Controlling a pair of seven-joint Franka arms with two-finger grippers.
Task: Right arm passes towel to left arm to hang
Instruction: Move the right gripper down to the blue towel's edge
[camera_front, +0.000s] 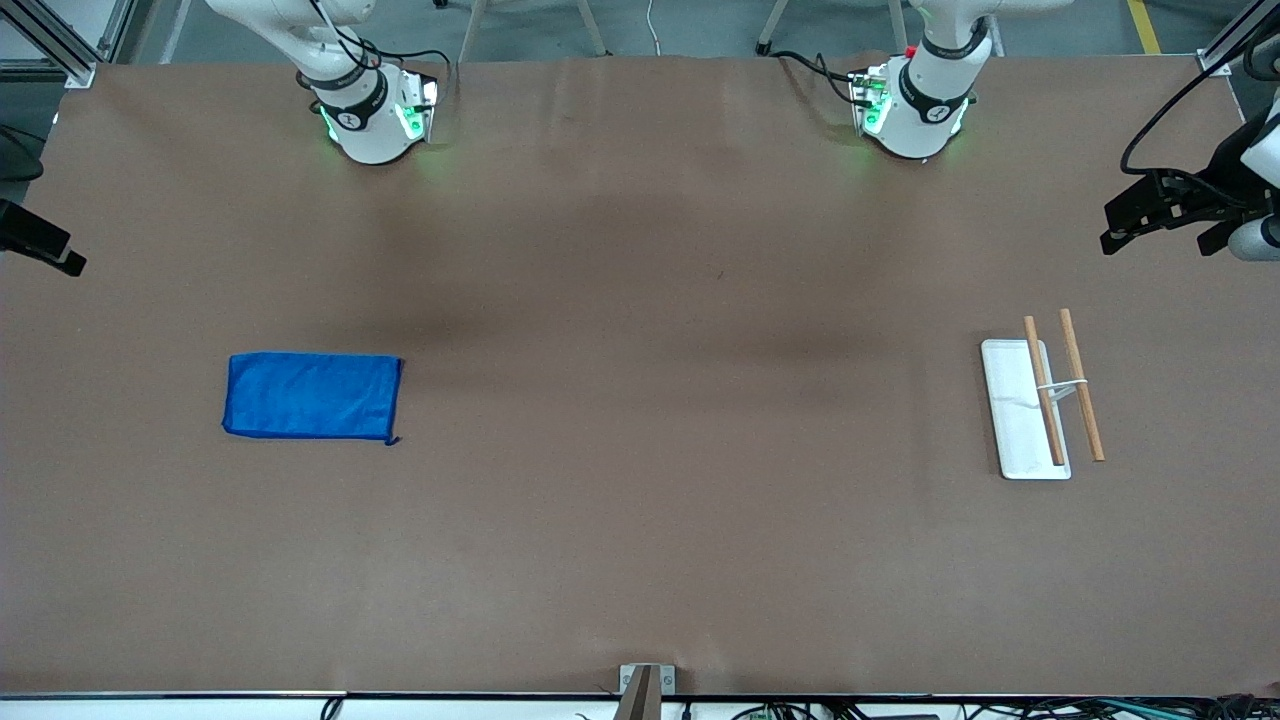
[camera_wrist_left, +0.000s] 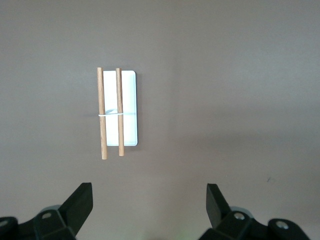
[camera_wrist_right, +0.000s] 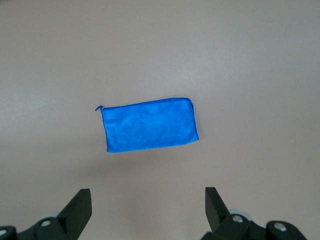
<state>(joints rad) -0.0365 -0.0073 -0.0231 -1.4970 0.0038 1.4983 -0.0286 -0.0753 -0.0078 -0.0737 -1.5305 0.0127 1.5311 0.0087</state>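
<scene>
The blue towel (camera_front: 312, 396) lies flat and folded on the brown table toward the right arm's end. It also shows in the right wrist view (camera_wrist_right: 150, 125), with a small thread at one corner. My right gripper (camera_wrist_right: 148, 197) is open and empty, high over the table beside the towel. My left gripper (camera_wrist_left: 148, 197) is open and empty, high over the table near the rack. Both grippers show at the edges of the front view; the right arm's base (camera_front: 365, 110) and the left arm's base (camera_front: 915, 100) show there too.
A rack with a white base (camera_front: 1012, 420) and two wooden rods (camera_front: 1082, 398) stands toward the left arm's end; it also shows in the left wrist view (camera_wrist_left: 129, 110). My left gripper juts in at that end's edge, and my right gripper (camera_front: 40, 245) juts in at the right arm's end.
</scene>
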